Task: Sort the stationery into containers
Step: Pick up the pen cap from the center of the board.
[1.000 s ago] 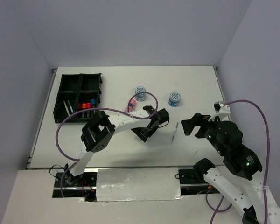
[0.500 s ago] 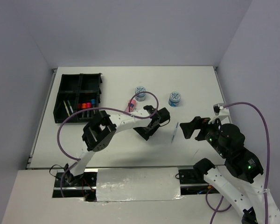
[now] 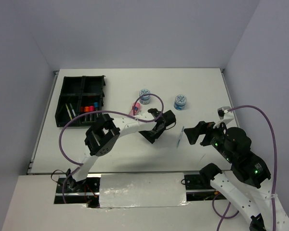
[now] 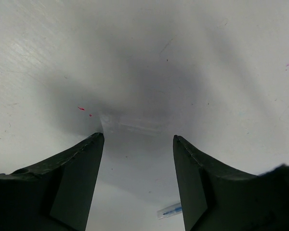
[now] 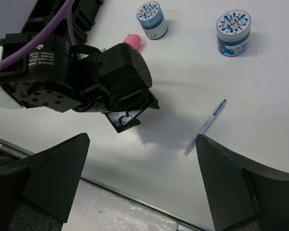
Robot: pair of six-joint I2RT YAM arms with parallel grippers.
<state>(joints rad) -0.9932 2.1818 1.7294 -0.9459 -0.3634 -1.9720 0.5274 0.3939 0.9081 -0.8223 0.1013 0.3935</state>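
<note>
White table (image 3: 202,86). Black tray (image 3: 72,86) sits at the far left, with 2 thin pens (image 3: 70,111) and capped markers (image 3: 90,109) inside. Left gripper (image 4: 137,138) has its jaws parted, empty, low over bare table. Right gripper (image 5: 142,139) is spread wide, empty. Left tub (image 3: 144,96) and right tub (image 3: 180,101) stand upright, far centre. Blue pen (image 5: 204,124) lies flat between the grippers, long axis near-to-far, blue end toward the right tub. Pink tube (image 3: 134,108) is beside the left tub.

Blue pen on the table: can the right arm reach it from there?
Probably yes. The right gripper is open, high above the table to the right of the blue pen; nothing blocks it.
</note>
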